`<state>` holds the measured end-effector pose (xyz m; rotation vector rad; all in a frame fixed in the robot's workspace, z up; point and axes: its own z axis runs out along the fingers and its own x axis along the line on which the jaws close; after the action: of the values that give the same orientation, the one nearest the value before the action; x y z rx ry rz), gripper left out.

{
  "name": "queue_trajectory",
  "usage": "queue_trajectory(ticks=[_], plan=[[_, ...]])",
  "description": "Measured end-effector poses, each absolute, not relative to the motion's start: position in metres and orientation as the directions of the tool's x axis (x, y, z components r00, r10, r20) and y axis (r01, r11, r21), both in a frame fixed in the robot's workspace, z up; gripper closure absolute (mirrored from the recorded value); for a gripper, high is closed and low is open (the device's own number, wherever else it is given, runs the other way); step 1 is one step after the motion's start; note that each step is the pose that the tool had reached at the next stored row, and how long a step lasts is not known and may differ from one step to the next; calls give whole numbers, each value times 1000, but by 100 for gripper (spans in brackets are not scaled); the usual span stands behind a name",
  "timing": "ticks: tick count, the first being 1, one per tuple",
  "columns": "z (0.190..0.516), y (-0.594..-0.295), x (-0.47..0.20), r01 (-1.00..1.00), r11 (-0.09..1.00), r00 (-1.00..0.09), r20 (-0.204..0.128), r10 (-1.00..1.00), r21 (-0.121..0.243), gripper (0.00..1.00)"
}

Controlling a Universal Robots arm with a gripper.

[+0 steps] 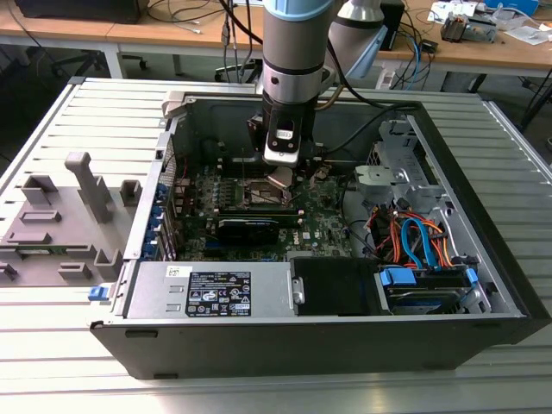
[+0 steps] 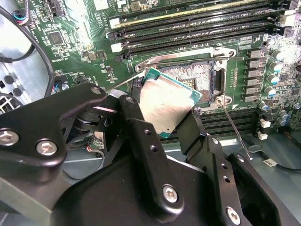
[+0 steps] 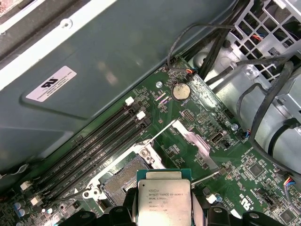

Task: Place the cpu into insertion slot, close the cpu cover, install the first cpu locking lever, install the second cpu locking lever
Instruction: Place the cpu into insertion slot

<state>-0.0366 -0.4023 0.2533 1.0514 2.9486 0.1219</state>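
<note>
The cpu point(image 2: 169, 106) is a small square chip with a silvery top, and my gripper point(image 2: 162, 109) is shut on its two sides. It hangs tilted just above the insertion slot point(image 2: 195, 75), a silver-rimmed socket with a dark pin field. In the first wrist view the cpu point(image 3: 163, 197) sits between the black fingers point(image 3: 209, 214), with the insertion slot point(image 3: 123, 182) bare beside it. The cpu cover point(image 3: 194, 141) looks swung up off the socket. A thin locking lever point(image 2: 233, 129) stands free. In the exterior view my gripper point(image 1: 281, 177) reaches down into the case over the board.
Memory slots point(image 2: 188, 28) run along both sides of the socket. A black graphics card point(image 1: 250, 226) lies close in front. The power supply point(image 1: 207, 289), orange and blue cables point(image 1: 414, 237) and the case wall point(image 3: 117, 61) crowd the board. A grey fixture point(image 1: 60, 216) stands outside.
</note>
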Motion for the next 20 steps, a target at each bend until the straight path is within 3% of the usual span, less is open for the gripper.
queue_trajectory(ticks=[20], plan=[[253,-402,-37,641,763,-766,18,642,76,45]])
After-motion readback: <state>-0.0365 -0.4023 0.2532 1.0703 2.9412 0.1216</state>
